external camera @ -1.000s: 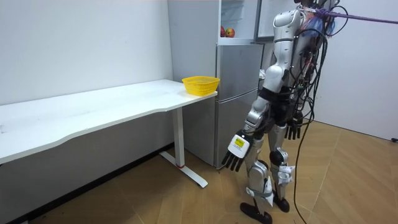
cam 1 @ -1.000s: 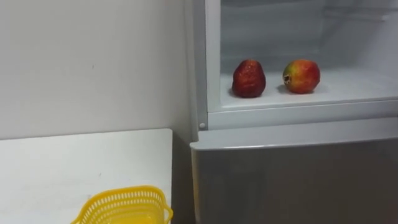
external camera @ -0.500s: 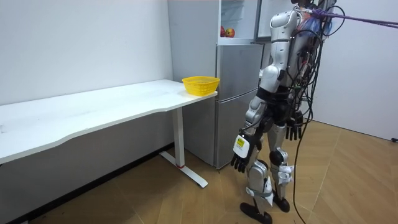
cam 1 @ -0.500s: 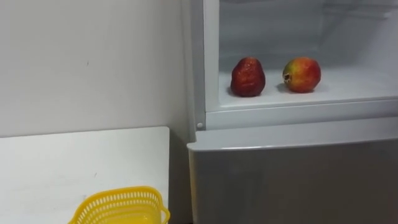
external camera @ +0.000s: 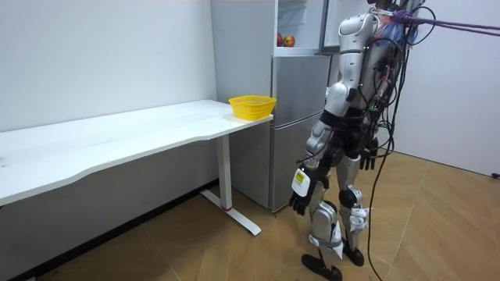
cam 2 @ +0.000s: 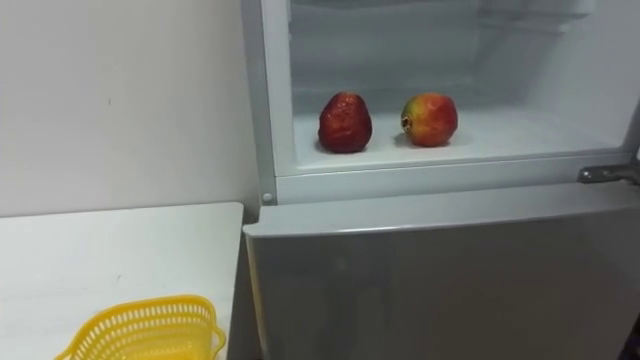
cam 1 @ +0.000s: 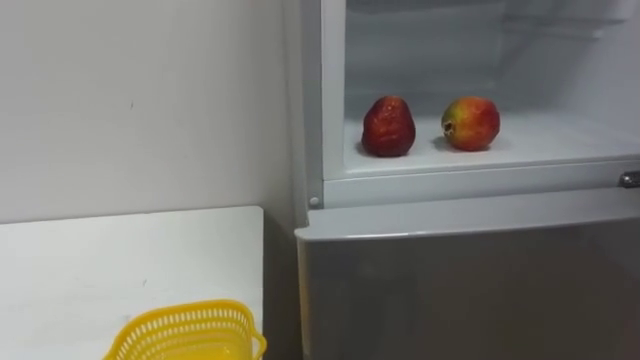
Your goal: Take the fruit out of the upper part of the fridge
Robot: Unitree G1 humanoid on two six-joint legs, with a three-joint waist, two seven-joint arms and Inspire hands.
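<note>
Upper fridge shelf [cam 1: 560, 135] is holding 2 fruits, a dark red fruit [cam 1: 388, 127] and a red-yellow fruit [cam 1: 471, 123] near it. Left hand [external camera: 300, 201] and right hand [external camera: 366, 162] are hanging low, fingers relaxed, grasping nothing. Hurried reaching could be nudging either round fruit off the ledge.

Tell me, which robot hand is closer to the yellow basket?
Left, most likely. The left hand hangs low beside the leg on the table side, below the yellow basket. The right hand hangs on the body's other side, farther off.
</note>
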